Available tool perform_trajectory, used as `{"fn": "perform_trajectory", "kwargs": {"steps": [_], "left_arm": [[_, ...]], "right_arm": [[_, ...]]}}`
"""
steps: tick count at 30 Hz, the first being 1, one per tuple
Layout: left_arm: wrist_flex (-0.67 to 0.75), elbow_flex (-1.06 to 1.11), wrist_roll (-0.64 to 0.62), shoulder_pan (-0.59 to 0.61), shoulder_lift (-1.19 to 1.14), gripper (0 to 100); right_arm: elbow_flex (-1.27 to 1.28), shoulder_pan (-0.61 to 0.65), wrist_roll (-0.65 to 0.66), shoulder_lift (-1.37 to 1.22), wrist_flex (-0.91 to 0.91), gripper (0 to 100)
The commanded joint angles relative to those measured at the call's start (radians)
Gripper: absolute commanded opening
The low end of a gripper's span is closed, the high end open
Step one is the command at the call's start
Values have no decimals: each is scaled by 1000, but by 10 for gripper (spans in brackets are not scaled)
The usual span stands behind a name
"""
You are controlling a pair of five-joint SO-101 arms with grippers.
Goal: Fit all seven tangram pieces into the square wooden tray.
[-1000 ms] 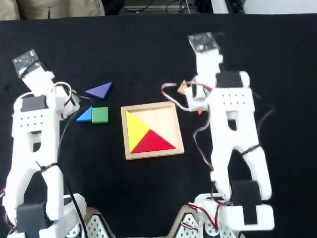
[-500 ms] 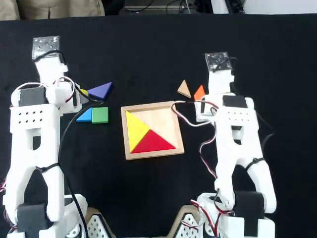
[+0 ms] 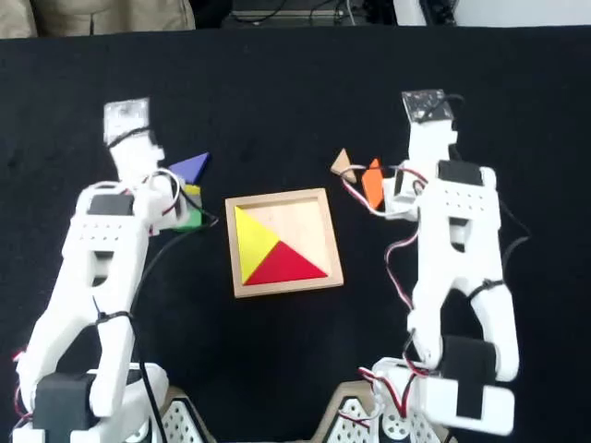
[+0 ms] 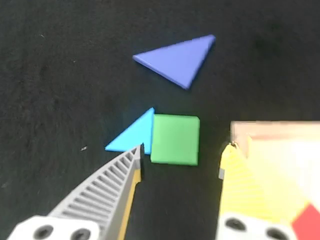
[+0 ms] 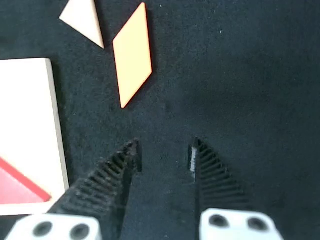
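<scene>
We see the square wooden tray [image 3: 277,197] mid-frame holding only the yellow triangle [image 3: 254,242] and red triangle [image 3: 288,266], while loose on the surface [image 3: 277,92] lie the purple triangle [image 4: 175,61], blue triangle [image 4: 134,139] and green square [image 4: 175,139] at left under the wide, empty left fingers [image 4: 107,187], and the tan triangle [image 3: 343,164] and orange parallelogram [image 3: 373,182] at upper right near the narrower, empty right fingers [image 5: 107,180].

The white left arm [image 3: 102,240] swings toward the square wooden tray [image 3: 282,197], now overlapping the green square piece [image 3: 192,220]; the white right arm [image 3: 452,231] shifts away, uncovering the orange parallelogram piece [image 3: 373,183].

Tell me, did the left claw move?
Yes. The left claw moved sideways toward the wooden tray, and it is now at the green square.
</scene>
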State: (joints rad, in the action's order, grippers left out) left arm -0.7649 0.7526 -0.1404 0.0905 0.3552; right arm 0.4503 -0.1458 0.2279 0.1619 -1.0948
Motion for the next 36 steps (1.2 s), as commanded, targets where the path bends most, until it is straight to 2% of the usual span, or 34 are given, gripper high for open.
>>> {"fn": "perform_trajectory", "kwargs": {"steps": [1,5,10,15,26,36], "left_arm": [[218,110,-84,54,6,256],[285,159,-107,51,6,256],[288,154,-107,56,6,256],[288,145,-107,58,6,256],[321,154,-107,56,6,256],[324,154,-107,56,6,256]], "right_arm": [[-168,81,15,-91,-54,171],[-298,133,15,-269,-48,172],[-544,153,43,-516,-114,226],[-728,147,100,-699,-204,205],[-779,173,167,-685,-212,205],[-855,170,173,-811,-213,204]]}}
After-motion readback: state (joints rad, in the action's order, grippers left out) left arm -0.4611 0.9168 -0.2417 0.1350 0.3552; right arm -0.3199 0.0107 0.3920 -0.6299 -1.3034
